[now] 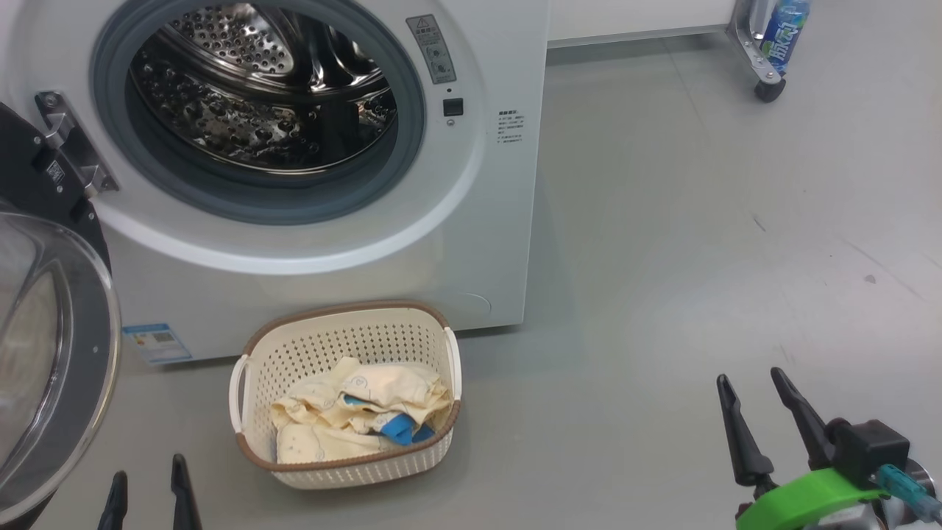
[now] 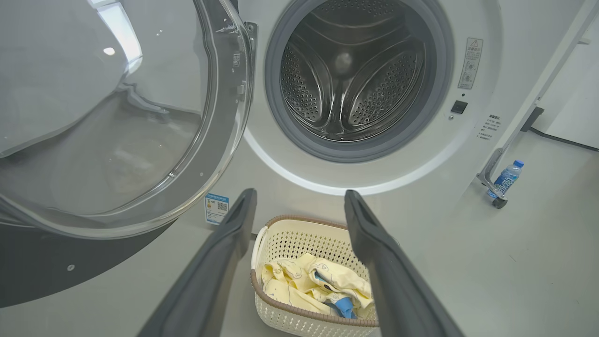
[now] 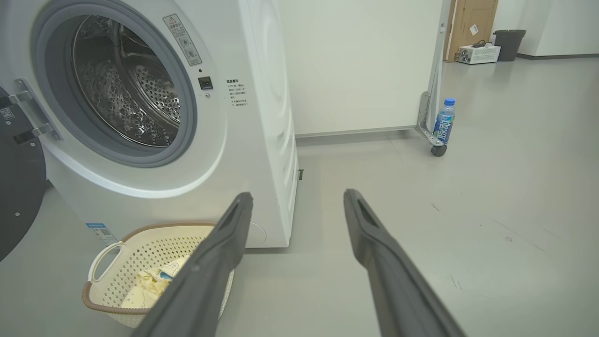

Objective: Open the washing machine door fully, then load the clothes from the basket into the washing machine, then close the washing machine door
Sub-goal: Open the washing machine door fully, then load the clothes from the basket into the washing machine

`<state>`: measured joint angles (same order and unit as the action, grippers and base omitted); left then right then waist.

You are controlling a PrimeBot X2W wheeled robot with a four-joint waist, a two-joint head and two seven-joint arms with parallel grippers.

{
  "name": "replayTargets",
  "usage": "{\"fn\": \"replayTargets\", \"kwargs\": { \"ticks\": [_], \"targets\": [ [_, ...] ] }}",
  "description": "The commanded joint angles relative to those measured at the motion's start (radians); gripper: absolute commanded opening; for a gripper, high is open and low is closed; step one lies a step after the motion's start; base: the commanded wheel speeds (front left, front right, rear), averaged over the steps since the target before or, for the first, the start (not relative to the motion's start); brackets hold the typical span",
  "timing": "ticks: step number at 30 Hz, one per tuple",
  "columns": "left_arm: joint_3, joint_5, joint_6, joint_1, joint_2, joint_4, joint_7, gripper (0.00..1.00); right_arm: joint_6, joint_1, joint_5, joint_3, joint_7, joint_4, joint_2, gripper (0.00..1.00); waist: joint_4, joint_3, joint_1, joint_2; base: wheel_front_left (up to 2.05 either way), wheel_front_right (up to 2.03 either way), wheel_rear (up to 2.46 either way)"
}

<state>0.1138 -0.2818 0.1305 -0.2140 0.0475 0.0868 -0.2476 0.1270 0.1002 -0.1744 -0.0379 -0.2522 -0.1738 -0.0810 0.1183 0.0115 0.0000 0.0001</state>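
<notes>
On the grey floor [image 1: 662, 258], right against the front of the big white boxy front-loading washing machine [image 1: 486, 243], you have the small cream, brown-rimmed, perforated plastic basket [image 1: 331, 346]. The soft pale-yellow cotton clothes [image 1: 360, 412] with blue trim lie heaped inside it. Your left hand [image 1: 147, 471] sits low and just to the basket's left, near it but not touching. Its wrist view looks between the two dark fingers onto the basket and clothes. Your right hand [image 1: 751, 377] is well apart on the basket's right, over bare floor. Both hands stand wide open, holding and touching nothing. The large round glossy-black-ringed, clear-glass door [image 1: 44, 346] is swung open at the machine's left, close beside your left hand. The perforated steel drum [image 1: 257, 96] lies exposed behind the grey rubber gasket [image 1: 412, 140].
</notes>
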Motion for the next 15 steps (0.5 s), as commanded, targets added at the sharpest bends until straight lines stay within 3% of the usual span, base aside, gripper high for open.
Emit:
{"fn": "replayTargets", "kwargs": {
  "ticks": [1,15],
  "targets": [
    [0.027,0.006,0.0,0.023,0.003,-0.035,-0.014,1.0,0.004,-0.026,0.007,-0.019,-0.01,0.033,-0.013,1.0,0.0,-0.001,0.0,-0.0001,0.0,0.0,0.0],
    [0.02,0.008,0.0,0.021,0.003,-0.033,-0.014,1.0,0.004,-0.028,0.006,-0.021,-0.01,0.031,-0.011,1.0,-0.006,0.0,0.0,-0.0001,0.0,0.0,0.0]
  ]
}}
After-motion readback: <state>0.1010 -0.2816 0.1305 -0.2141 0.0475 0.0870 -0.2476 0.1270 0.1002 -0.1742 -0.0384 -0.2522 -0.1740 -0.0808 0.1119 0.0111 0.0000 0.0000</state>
